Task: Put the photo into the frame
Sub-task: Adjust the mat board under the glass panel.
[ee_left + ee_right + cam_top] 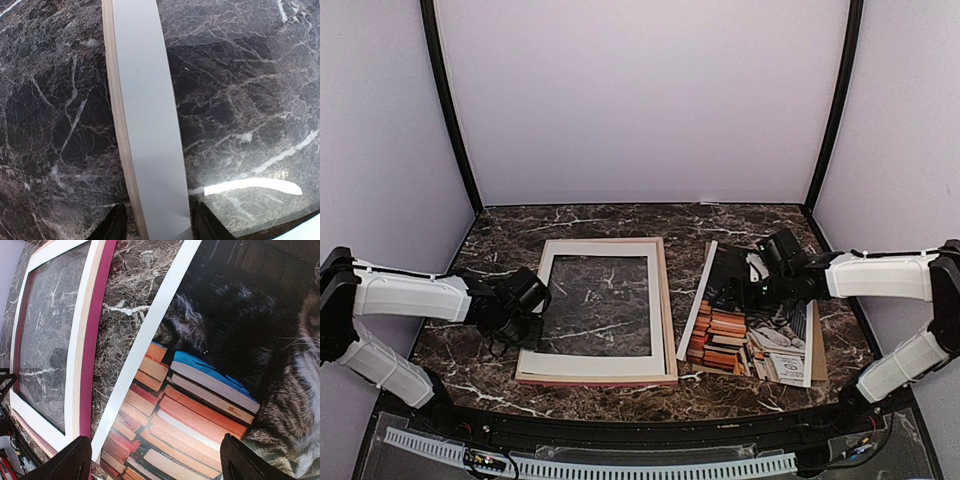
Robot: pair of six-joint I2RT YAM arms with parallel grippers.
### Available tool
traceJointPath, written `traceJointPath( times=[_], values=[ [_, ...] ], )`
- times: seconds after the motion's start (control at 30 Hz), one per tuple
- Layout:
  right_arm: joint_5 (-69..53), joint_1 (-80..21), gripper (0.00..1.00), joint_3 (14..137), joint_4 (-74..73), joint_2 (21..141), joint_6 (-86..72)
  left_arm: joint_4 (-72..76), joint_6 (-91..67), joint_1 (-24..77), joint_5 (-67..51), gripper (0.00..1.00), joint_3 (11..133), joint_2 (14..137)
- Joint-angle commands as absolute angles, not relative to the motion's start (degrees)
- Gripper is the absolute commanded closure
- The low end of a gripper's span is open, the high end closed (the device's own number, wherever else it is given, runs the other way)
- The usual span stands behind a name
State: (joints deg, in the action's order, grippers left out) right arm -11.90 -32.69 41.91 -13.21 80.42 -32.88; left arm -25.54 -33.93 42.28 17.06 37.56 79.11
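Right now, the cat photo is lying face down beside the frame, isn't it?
Not quite: the photo is lying face up beside the frame. The right wrist view shows its printed side, with the cat and stacked books, facing upward.

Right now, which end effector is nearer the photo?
Right. The right end effector is over the photo; left end effector straddles the left rail of the frame.

The top view looks down from above and behind the arm bases. It takes in the whole marble table (600,220), with the frame (595,365) at centre and the photo (750,345) right of centre. The left wrist view looks steeply down, very near one frame rail running top to bottom. The right wrist view sits close over the photo, with the frame at its left. Both wrist views show parts of the top view's scene.
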Motion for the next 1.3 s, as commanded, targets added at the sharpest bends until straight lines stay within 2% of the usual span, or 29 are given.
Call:
traceJointPath(
  times=[0.0,0.2,0.37,1.27],
  values=[
    [-11.55,-33.4,0.1,43.49,-10.67,81.09,-33.83,-27.98,-34.53,42.87,19.49,0.57,38.96,79.61],
    [-11.47,-33.43,0.1,43.42,-10.6,81.38,-33.81,-28.33,-34.55,43.02,19.73,0.66,39.18,78.89],
    [-11.44,-33.57,0.1,43.18,-10.23,81.84,-33.82,-28.49,-34.7,43.02,19.13,0.7,39.56,77.67],
    [-12.13,-33.66,0.1,43.34,-9.1,84.37,-33.4,-28.29,-36.85,43.69,15.22,0.7,41.51,76.22]
  ],
)
